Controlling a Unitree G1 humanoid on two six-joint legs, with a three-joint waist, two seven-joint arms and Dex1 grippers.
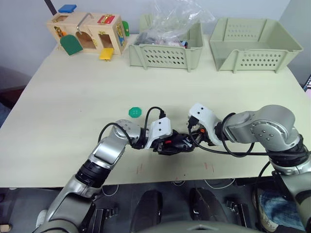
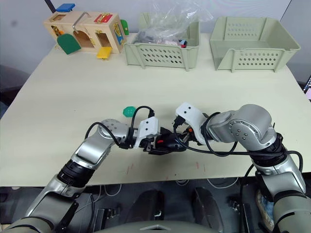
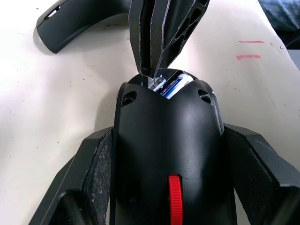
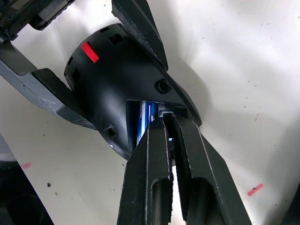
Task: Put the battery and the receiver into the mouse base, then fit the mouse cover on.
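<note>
A: Can you see the whole battery [image 3: 174, 86]?
B: No. The mouse base [image 3: 166, 154] hides most of it.
A: What do the right gripper [image 4: 169, 123] tips pinch?
B: Too small to tell.

Lit brightly and evenly from above; cast soft shadows on the pale surface [image 1: 73, 97]. Showed a dull sheen on the mouse base [image 3: 164, 140]. Stayed sharp throughout.

no legible text, brand, number or sign anywhere; the slim blue-and-silver cylindrical battery [image 3: 174, 86] inside the black oval plastic mouse base [image 3: 166, 154] shows only blurred white print, too small to read.
</note>
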